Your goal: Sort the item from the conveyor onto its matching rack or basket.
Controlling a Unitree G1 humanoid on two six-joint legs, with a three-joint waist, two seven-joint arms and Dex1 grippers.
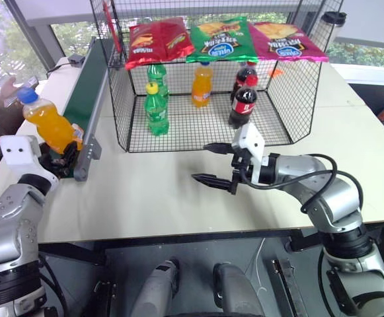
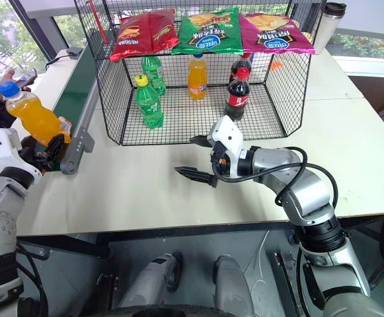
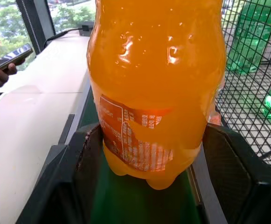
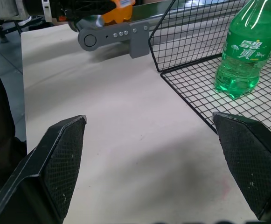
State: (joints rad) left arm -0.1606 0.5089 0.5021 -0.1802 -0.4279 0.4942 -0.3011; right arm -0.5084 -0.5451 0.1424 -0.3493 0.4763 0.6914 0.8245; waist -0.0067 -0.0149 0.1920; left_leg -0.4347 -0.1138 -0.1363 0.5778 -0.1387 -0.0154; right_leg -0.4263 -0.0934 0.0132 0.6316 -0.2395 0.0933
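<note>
L claw (image 1: 65,157) is closed round the base of the orange bottle (image 1: 49,124) at the near end of the belt (image 1: 89,86); bottle leans toward the robot's left, blue cap up & outward. R claw (image 1: 219,164) hangs wide open over the bare tabletop (image 1: 152,198) in front of the cage (image 1: 284,92), holding nothing.

Handling, as I judge it: full bottle, so fairly heavy for its size & top-heavy when gripped this low; smooth round plastic = slippery, walls give a bit under squeeze. Low grip lets it tip, as the lean suggests. Better hold would be mid-body around the label, pads square to the sides. Not fragile, but a drop would roll.

Cage floor already has green bottles (image 1: 156,109), another orange one (image 1: 201,86) & colas (image 1: 243,102); matching spot looks to be beside the orange one
</note>
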